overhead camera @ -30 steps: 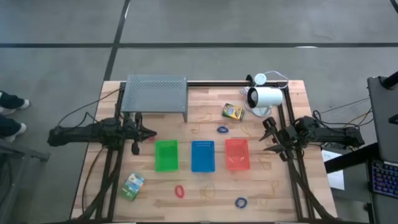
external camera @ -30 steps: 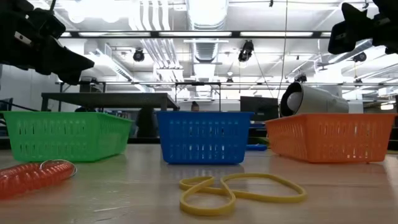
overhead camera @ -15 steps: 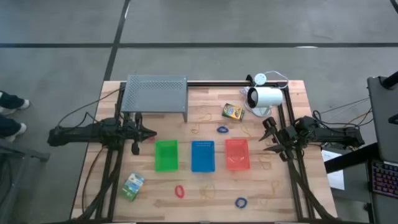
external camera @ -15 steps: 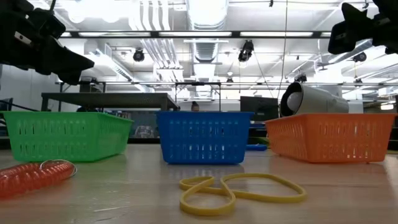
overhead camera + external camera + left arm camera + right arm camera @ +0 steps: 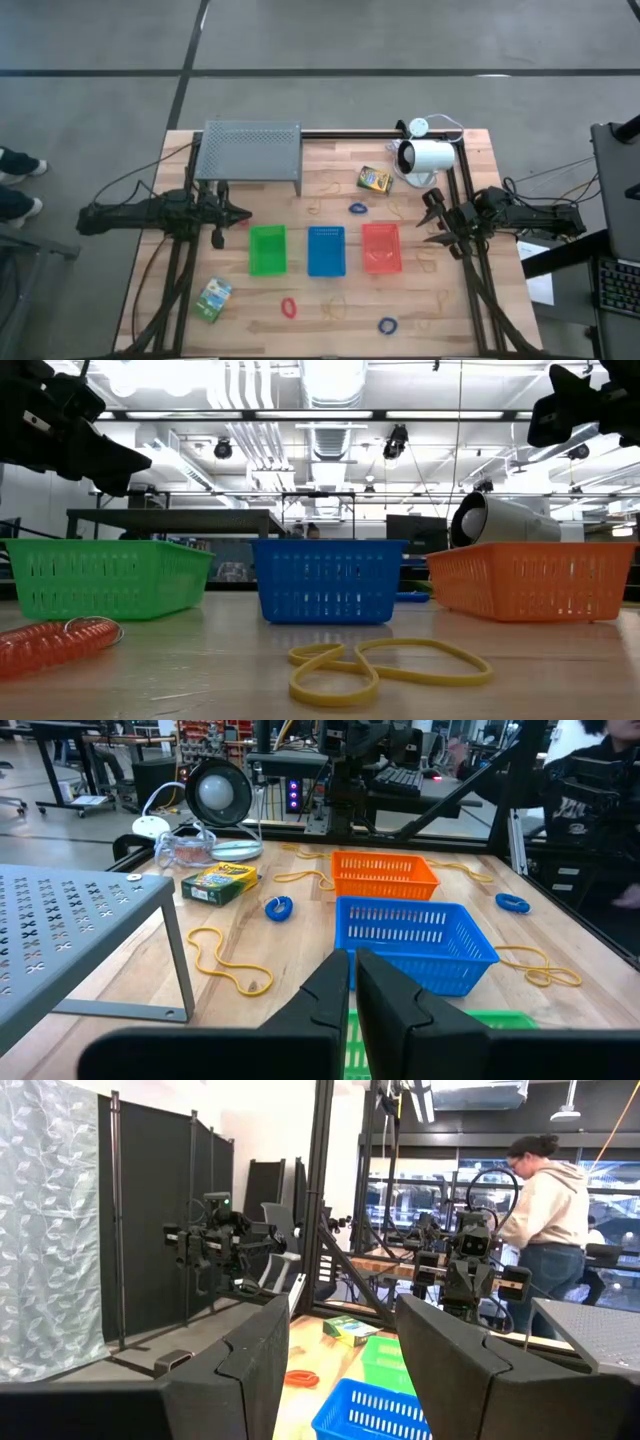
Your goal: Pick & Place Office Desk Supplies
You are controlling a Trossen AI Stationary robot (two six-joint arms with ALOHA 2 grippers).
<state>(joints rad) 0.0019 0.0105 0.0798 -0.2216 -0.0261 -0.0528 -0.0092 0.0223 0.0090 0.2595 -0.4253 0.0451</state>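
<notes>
Both arms hang off the tabletop (image 5: 180,300), nothing held. Left gripper (image 5: 243,215) is pinched nearly closed & empty, by the green basket (image 5: 267,249), just in front of the grey perforated rack (image 5: 250,150). Right gripper (image 5: 428,218) has jaws partly open & empty, beside the orange-red basket (image 5: 381,248); blue basket (image 5: 326,250) sits between the two.

Supplies are scattered:
- Crayon box (image 5: 375,180) toward the far edge by the white lamp (image 5: 427,156) – light, stiff card; prob. best pinched across its narrow sides.
- 2nd crayon box (image 5: 214,298) nr the front-left corner.
- Red coil loop (image 5: 289,307) & blue coil loop (image 5: 387,325) along the front edge, another blue loop (image 5: 358,209) mid-table – soft, springy; I'd pinch through the ring.
- Yellow rubber band (image 5: 385,665) – flat, floppy, likely slips; press down on one strand.
</notes>
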